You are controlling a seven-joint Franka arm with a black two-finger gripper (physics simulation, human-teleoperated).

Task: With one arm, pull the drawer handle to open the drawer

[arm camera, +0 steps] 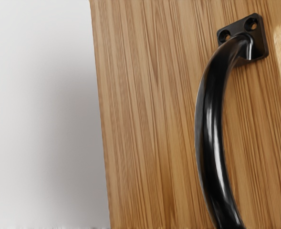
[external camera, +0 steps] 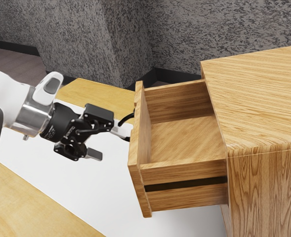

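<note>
Nothing here can be read: no words, labels or numbers. The black gripper (external camera: 109,143) has a faint pale marking (external camera: 78,129) on its body, too small to make out as letters.

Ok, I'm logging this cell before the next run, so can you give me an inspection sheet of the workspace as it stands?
Surface: white tabletop with light wood edging.
Job's things: light wooden drawer standing well out of the wooden cabinet; black curved handle fixed by a screw plate to the drawer's front panel.
Clutter: nothing seen.
Grippers: black two-finger tool open, close in front of the drawer front, fingers apart and not gripping the handle.
Cables: nothing seen.
Surroundings: grey speckled walls with dark skirting along the floor.
</note>
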